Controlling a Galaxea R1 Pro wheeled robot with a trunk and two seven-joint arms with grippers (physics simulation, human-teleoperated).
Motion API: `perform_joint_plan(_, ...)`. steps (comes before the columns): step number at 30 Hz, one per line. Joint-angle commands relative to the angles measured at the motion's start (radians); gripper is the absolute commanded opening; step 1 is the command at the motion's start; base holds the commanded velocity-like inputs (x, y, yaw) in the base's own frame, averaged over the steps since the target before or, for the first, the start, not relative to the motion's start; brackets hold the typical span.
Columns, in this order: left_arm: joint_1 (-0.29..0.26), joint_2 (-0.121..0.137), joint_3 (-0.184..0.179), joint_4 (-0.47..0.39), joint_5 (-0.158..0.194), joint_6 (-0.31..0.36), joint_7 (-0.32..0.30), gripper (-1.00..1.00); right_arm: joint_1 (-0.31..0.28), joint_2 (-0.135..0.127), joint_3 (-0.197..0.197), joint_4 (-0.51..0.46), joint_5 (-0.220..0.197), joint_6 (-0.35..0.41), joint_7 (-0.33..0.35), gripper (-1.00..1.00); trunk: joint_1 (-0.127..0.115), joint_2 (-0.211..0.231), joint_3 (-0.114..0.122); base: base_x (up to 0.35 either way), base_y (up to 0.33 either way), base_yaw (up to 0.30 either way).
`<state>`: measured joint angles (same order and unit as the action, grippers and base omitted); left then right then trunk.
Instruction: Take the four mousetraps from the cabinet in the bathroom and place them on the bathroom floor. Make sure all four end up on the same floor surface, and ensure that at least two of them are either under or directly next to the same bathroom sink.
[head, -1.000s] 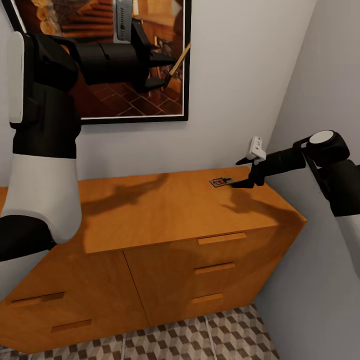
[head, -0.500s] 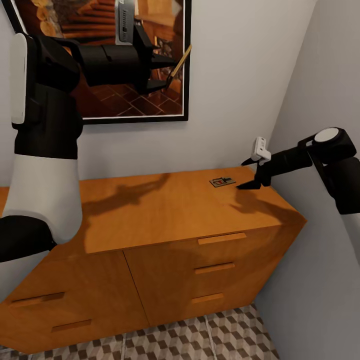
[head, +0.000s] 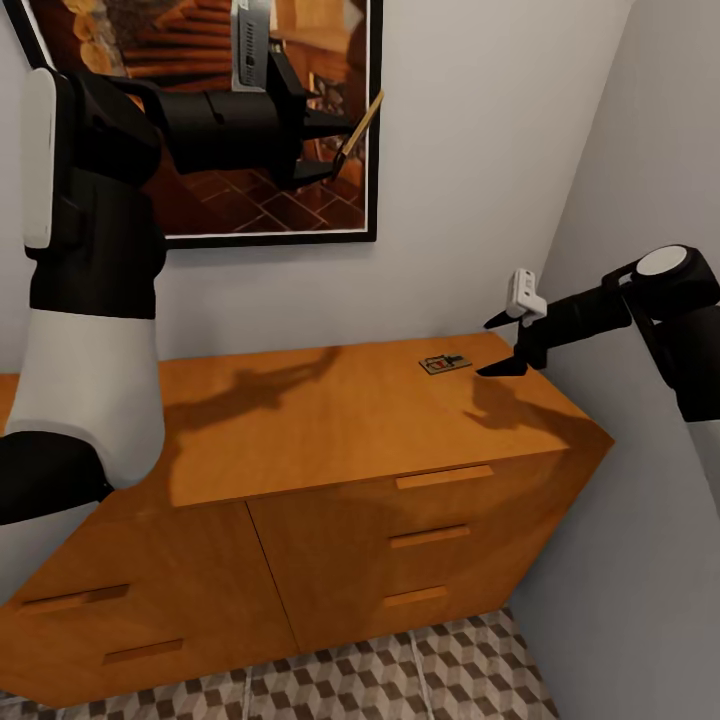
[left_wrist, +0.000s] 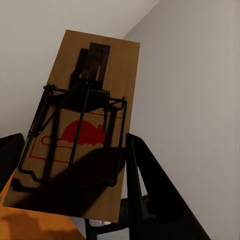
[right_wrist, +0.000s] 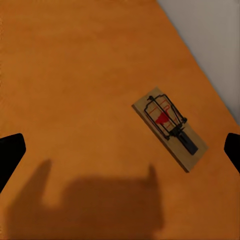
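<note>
One mousetrap (head: 444, 363) lies flat on the right rear of the orange-brown cabinet (head: 320, 420) top. My right gripper (head: 485, 347) hovers open just right of it, apart from it. In the right wrist view that mousetrap (right_wrist: 170, 128) lies between the spread fingertips (right_wrist: 10, 155), well ahead of them. My left gripper (head: 338, 147) is raised high in front of a framed picture, shut on a second mousetrap (head: 362, 118) seen edge-on. The left wrist view shows this held mousetrap (left_wrist: 75, 130), red mark and wire spring up, against a dark finger (left_wrist: 150, 200).
A framed picture (head: 300, 200) hangs on the back wall above the cabinet. A grey side wall (head: 650, 150) stands close on the right, next to my right arm. Cube-patterned bathroom floor (head: 400, 670) tiles show below the drawer fronts (head: 430, 535).
My right gripper has drawn back to the right and slightly up, away from the mousetrap on the cabinet. The left arm with its held mousetrap has barely shifted.
</note>
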<state>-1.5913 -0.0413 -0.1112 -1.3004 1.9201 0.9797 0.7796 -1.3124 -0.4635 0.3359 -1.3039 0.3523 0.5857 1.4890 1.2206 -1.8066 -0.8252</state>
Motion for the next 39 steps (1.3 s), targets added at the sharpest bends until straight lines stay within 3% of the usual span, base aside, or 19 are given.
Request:
perform_joint_plan(1,-0.001,-0.001,0.001,0.0,0.007,0.002,0.009,-1.0,-0.001,-0.001,0.001,0.0,0.004,0.008,0.006,1.0,0.0,0.0,-0.001,0.0,0.0,0.0)
perform_joint_plan(14,-0.001,-0.003,0.0,0.013,0.005,0.002,0.009,-1.0,-0.021,-0.001,0.0,0.011,0.001,-0.025,0.072,1.0,0.0,0.0,-0.001,0.06,-0.045,0.0)
perform_joint_plan(39,-0.001,-0.005,0.003,-0.027,0.015,0.001,-0.002,-1.0,-0.024,0.002,0.006,0.011,0.002,-0.026,0.077,1.0,0.0,0.0,-0.001,0.027,-0.022,0.0)
